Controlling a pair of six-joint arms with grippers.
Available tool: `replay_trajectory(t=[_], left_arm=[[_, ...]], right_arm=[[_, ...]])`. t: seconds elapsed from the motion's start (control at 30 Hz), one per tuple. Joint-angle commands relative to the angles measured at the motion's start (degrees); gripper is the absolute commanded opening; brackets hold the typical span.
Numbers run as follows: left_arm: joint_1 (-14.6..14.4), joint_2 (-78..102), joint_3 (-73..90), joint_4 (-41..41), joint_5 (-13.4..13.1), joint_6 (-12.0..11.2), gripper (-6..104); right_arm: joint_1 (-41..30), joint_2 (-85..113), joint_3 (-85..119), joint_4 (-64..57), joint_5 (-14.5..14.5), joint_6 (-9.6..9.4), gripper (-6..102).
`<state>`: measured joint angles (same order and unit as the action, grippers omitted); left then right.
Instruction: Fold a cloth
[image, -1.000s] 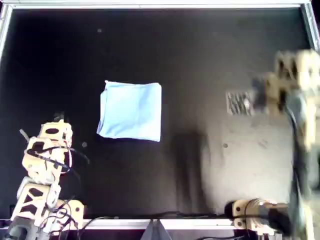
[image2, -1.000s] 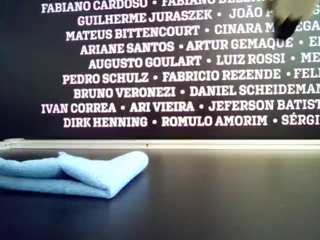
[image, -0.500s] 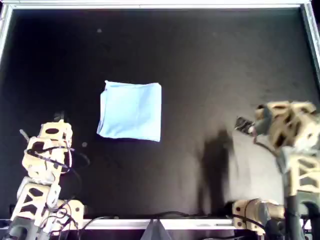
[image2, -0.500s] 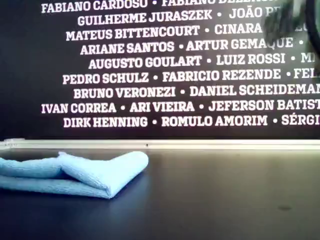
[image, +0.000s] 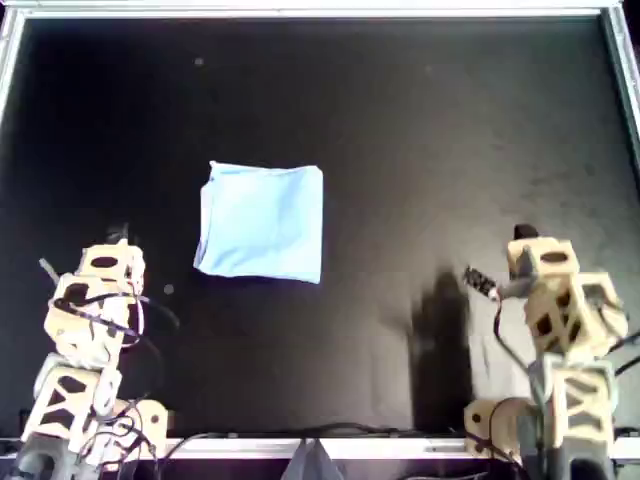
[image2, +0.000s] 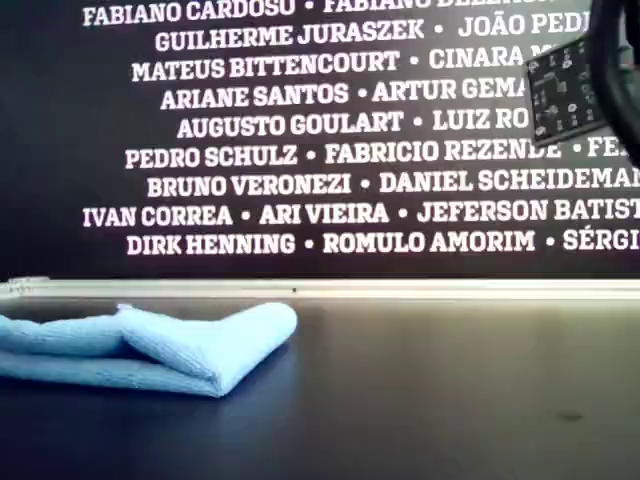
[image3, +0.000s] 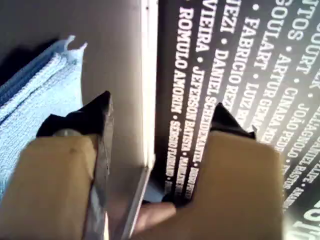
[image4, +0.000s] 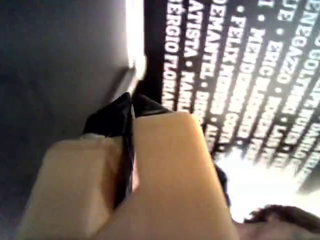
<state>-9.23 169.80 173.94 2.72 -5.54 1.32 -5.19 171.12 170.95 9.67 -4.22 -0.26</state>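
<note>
The light-blue cloth (image: 262, 222) lies folded in layers on the black table, left of centre in the overhead view. It is at the exterior view's left (image2: 150, 345), and its edge shows in the first wrist view (image3: 35, 105). My first gripper (image3: 160, 110) is open and empty. It sits near the front left in the overhead view (image: 115, 238), apart from the cloth. My second gripper (image4: 129, 106) is shut on nothing, at the overhead view's front right (image: 522, 235), far from the cloth.
A metal rim (image: 300, 10) borders the black table (image: 420, 130). A dark wall with white printed names (image2: 330, 150) stands behind it. A circuit board on the second arm (image2: 565, 90) shows at the exterior view's upper right.
My second arm has swung from the overhead view's right edge down toward the front right. The cloth and my first arm have not moved.
</note>
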Motion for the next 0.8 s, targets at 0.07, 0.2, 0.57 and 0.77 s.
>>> replay_trajectory(t=[0.07,0.2,0.57,0.77], left_arm=[[1.0,0.4,-0.8,-0.2,-0.4,0.3,70],[0.9,0.4,-0.8,-0.2,-0.4,0.3,70],[1.5,1.5,-0.8,8.3,-0.4,0.3,70],[1.7,1.5,-0.8,12.0,-0.4,0.0,70]], right_arm=[[0.4,7.6,3.3,-3.0,-0.4,-0.09,2],[-0.5,7.6,3.3,-2.7,-0.4,0.18,1],[-1.0,7.7,3.3,18.5,0.4,-0.70,1],[-4.5,7.7,3.3,25.8,0.5,-0.70,1]])
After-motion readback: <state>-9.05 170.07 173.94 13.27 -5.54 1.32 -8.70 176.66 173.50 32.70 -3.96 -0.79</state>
